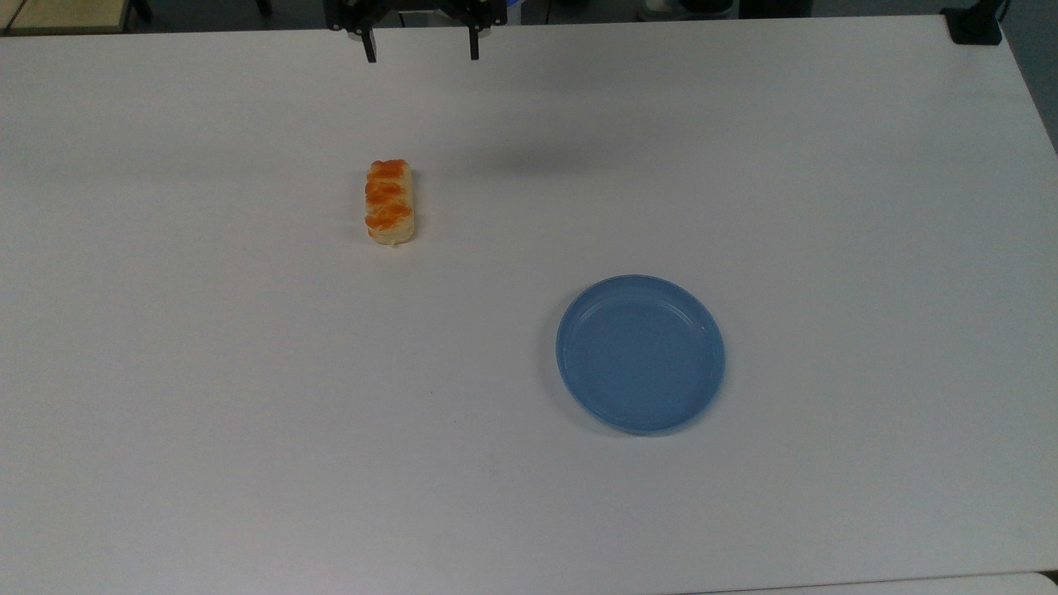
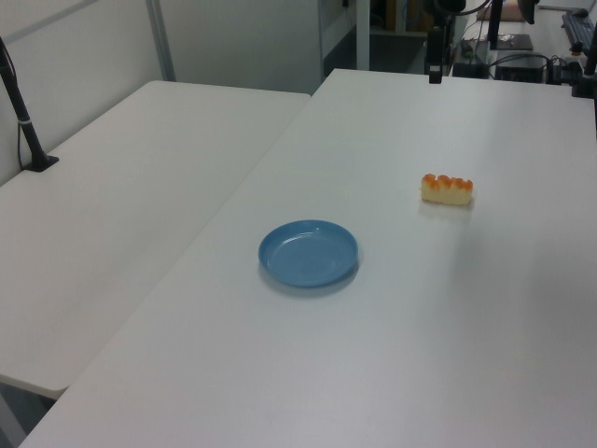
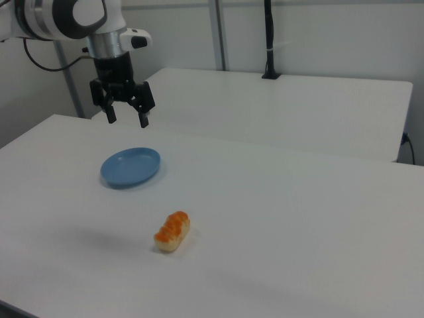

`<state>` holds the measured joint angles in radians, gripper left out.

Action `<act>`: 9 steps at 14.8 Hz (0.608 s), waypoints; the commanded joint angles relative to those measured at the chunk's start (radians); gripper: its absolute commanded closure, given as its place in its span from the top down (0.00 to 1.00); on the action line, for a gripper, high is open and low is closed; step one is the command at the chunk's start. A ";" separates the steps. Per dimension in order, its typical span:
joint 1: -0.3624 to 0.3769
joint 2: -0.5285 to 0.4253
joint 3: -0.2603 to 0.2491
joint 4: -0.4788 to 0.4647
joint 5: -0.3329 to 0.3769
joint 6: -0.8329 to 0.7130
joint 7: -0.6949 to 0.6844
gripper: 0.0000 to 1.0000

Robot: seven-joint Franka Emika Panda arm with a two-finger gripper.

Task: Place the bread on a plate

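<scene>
In the right view, the bread point(image 3: 172, 231) sits closest, a little glazed loaf lying flat on the white worktop point(image 3: 278, 218), toward the near edge and touching nothing. Further back is the light-blue plate point(image 3: 130, 166), bare and well apart from the bread, nearer the worktop's far edge. The gripper point(image 3: 126, 120) hangs high in the air above the worktop away from that far edge, jaws spread wide with nothing between them, fingertips pointing down, well clear of both bread and plate.
</scene>
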<state>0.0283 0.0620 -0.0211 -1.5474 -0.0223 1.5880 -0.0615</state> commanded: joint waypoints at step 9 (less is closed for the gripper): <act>0.031 0.002 -0.019 -0.002 -0.002 -0.019 0.020 1.00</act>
<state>0.0393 0.0671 -0.0233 -1.5479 -0.0224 1.5862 -0.0573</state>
